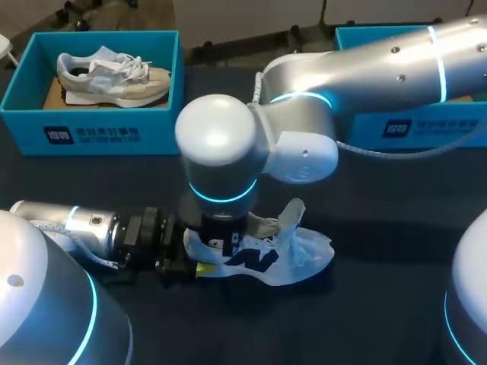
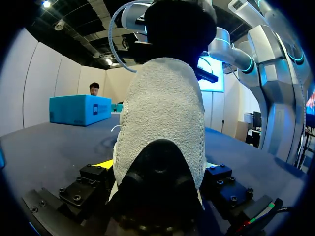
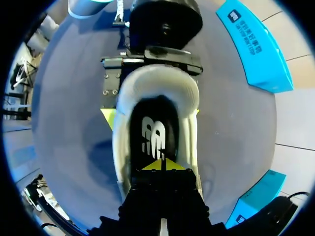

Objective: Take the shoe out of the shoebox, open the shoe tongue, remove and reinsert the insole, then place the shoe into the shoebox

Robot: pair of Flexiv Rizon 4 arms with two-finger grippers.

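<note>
A white knit shoe (image 1: 293, 255) stands on the dark table with its tongue (image 1: 293, 213) pulled up. My left gripper (image 1: 199, 268) comes in from the heel end. One yellow-tipped finger (image 3: 107, 118) lies against each side of the heel (image 2: 165, 113), so it holds the shoe. My right arm reaches down from above, and its gripper (image 3: 161, 166) is shut, with the yellow tips together inside the shoe's opening, on the dark insole (image 3: 155, 123). I cannot tell whether the tips pinch the insole or only press on it.
A blue shoebox (image 1: 91, 129) at the back left holds another pale shoe (image 1: 114, 76). A second blue shoebox (image 1: 426, 125) stands at the back right, partly hidden by my right arm. A white cable (image 1: 380, 152) hangs from that arm.
</note>
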